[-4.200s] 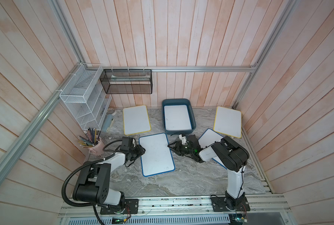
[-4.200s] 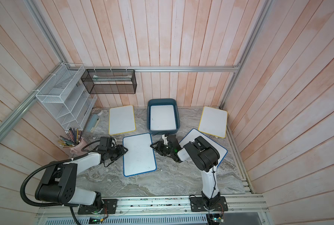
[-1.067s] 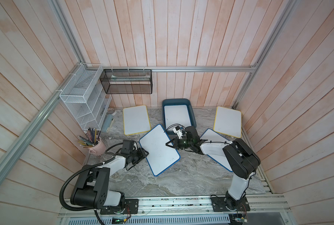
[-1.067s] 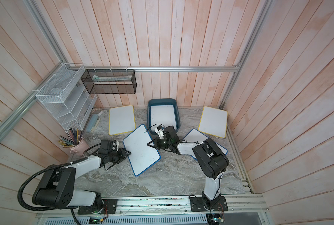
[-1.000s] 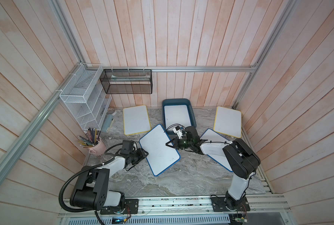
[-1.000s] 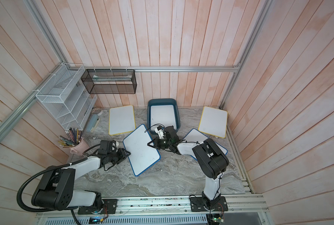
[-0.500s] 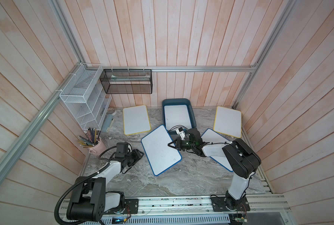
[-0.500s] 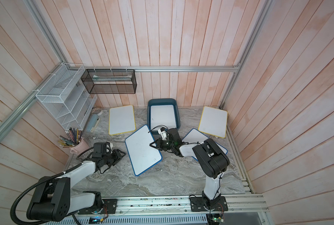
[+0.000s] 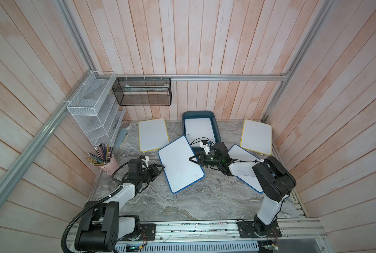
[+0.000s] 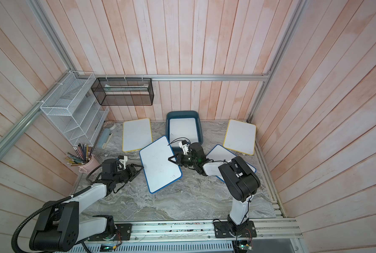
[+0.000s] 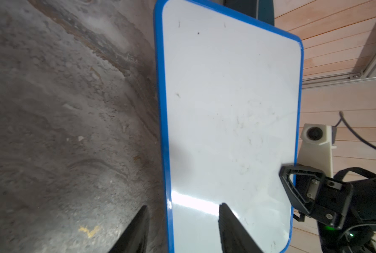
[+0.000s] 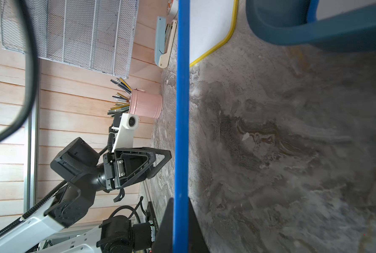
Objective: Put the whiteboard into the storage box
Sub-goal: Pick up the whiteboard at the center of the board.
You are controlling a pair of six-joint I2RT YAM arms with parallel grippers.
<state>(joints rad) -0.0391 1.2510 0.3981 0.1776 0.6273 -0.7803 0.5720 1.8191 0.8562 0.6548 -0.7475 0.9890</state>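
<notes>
The right pincer is clenched on the blue-rimmed board, biting the middle of 1 long edge. The right wrist view shows that rim edge-on between its 2 jaws. The whole board spreads out to the left of this pincer, raised on the gripped side above the table; whether its far edge rests there I cannot tell. The left pincer is released, jaws apart, just beside the opposite long edge and holding nothing. In its wrist view the rim lines up with the gap between the fingers. The box sits just ahead of the right pincer and slightly to its right, with 1 stored board already lying flat inside. The held board's long axis runs near to far, roughly along the box's, and its far corner reaches the box's near rim in both top views. So the carry looks like a short move forward and rightward. The right arm is nearer, and the left seems only a steadier.
</notes>
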